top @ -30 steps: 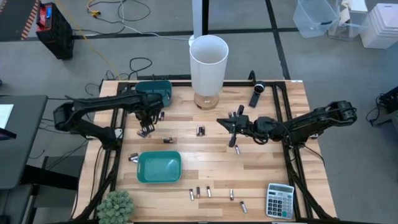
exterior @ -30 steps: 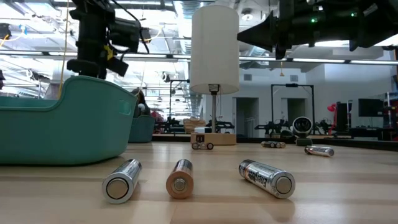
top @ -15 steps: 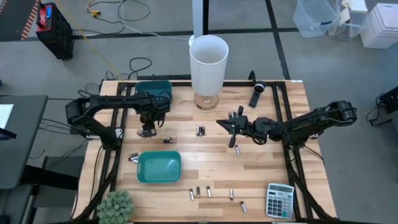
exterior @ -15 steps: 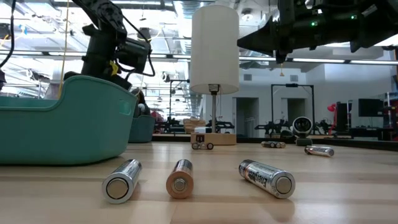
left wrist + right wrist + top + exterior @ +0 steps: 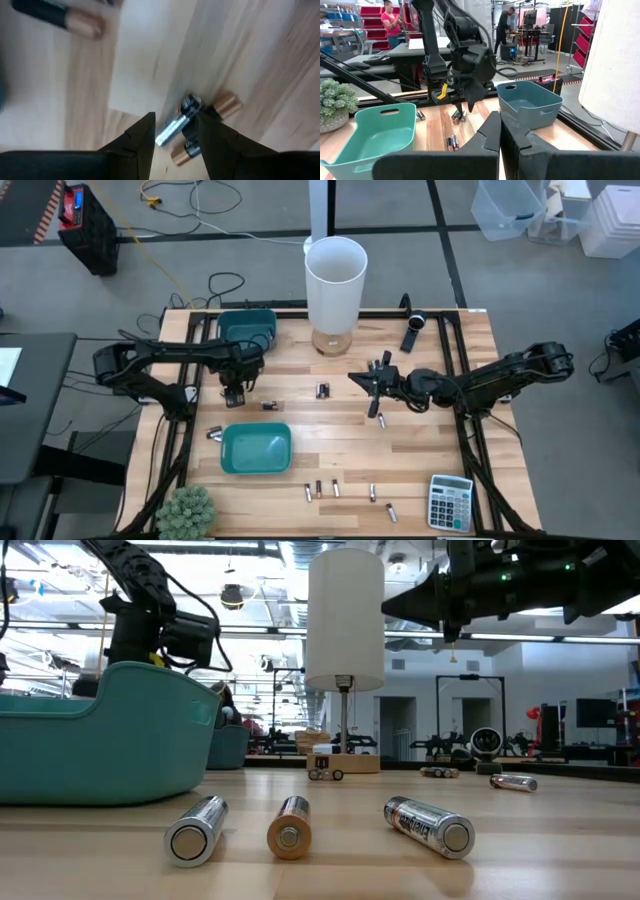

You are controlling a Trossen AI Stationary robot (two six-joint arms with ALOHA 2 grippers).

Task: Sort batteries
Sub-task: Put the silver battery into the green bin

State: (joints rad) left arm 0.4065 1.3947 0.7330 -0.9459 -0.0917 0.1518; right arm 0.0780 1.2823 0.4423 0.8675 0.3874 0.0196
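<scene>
Meanwhile, the left tool (image 5: 236, 392) hung low above the bench (image 5: 340, 435), just in front of the far teal bin (image 5: 247, 326). Across the last second its arm had mainly lowered the tool towards the bench. In the left wrist view its fingers (image 5: 142, 137) stood parted with nothing gripped; a silver battery (image 5: 176, 126) lay on the wood directly between them, with a copper-ended battery (image 5: 207, 119) touching it on one side. That alignment suggested a pick was being set up, not completed.

The right tool (image 5: 377, 397) had not moved: it hovered over the middle of the bench with its fingers (image 5: 492, 131) pressed together, empty, and a battery (image 5: 381, 420) lay just beyond its tips.

The near teal bin (image 5: 256, 448) looked empty, with loose batteries (image 5: 321, 490) scattered about the bench. Sorting therefore appeared largely outstanding.
</scene>
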